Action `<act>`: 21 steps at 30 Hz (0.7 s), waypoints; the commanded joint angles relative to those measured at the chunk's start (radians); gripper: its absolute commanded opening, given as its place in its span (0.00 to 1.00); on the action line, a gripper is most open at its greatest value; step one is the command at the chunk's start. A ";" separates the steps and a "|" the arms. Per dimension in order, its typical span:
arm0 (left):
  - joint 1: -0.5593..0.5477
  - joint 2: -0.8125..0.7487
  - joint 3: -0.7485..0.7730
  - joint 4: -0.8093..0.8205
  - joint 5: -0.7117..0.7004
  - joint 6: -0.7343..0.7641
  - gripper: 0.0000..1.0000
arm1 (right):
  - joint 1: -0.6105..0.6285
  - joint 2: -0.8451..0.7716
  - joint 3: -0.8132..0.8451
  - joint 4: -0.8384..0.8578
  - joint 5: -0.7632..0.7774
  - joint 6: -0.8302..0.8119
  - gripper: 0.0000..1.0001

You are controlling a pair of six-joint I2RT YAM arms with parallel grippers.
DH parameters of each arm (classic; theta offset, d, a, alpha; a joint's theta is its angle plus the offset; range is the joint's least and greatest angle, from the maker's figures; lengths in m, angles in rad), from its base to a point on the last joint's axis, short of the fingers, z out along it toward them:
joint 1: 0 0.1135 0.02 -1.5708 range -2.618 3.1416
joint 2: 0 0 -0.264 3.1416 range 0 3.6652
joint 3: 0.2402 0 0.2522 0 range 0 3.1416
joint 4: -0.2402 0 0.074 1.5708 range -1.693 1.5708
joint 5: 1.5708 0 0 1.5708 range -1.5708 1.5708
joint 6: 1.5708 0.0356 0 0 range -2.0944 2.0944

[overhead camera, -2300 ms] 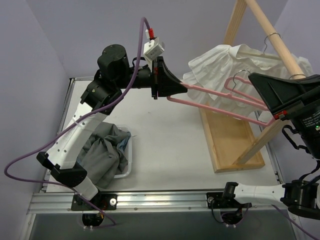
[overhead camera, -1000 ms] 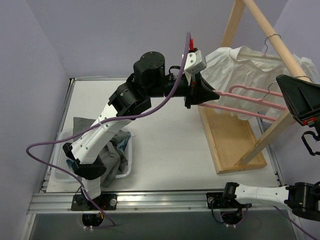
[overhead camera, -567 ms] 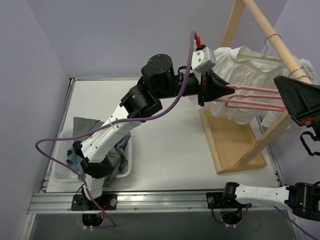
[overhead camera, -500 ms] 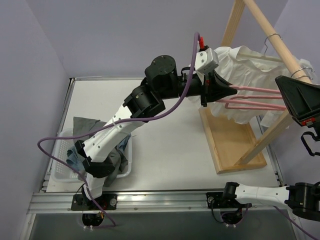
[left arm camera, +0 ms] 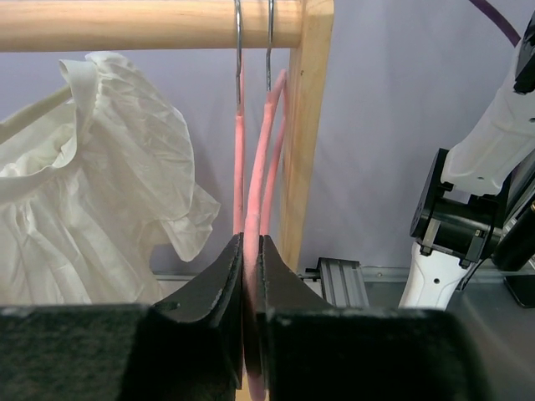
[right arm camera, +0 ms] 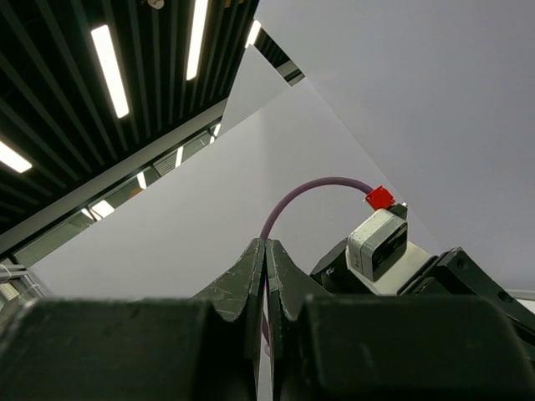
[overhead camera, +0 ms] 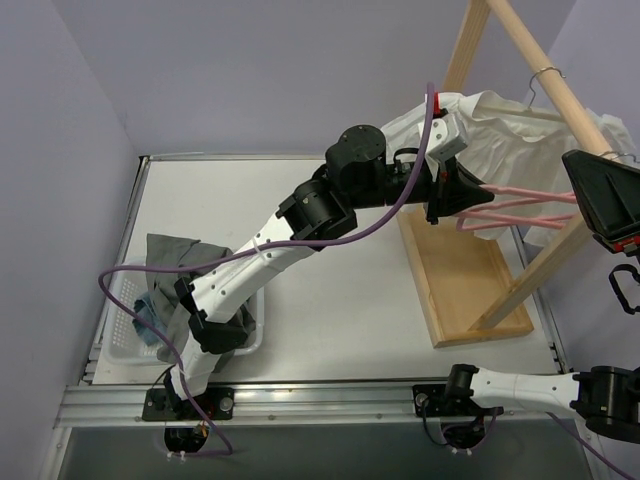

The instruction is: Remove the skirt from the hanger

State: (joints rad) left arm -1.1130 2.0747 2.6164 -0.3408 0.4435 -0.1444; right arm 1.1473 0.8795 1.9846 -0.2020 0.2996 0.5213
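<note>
Two robot arms share a pale desk with purple walls on three sides. A wooden clothes rack stands on the right of the desk. The left arm stretches up and across to the rack. A crumpled white blouse hangs from the rack's rail. The grey skirt lies bunched in a white basket on the desk's left side, well apart from the rack. Two pink hangers hang bare beside the blouse, their wire hooks over the rail. The left end effector is clenched on one of the pink hangers. The right end effector is raised at the right edge, fingers pressed together on nothing.
</note>
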 commanded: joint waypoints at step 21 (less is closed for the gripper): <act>0.350 -0.191 -0.090 0.045 0.113 0.002 0.73 | 0.012 0.039 0.036 0.021 0.068 -0.035 0.00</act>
State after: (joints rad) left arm -0.8829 1.9415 2.5111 -0.3683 0.4625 -0.0765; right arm 1.1481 0.8909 2.0090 -0.2146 0.3367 0.5095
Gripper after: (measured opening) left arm 0.718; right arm 0.001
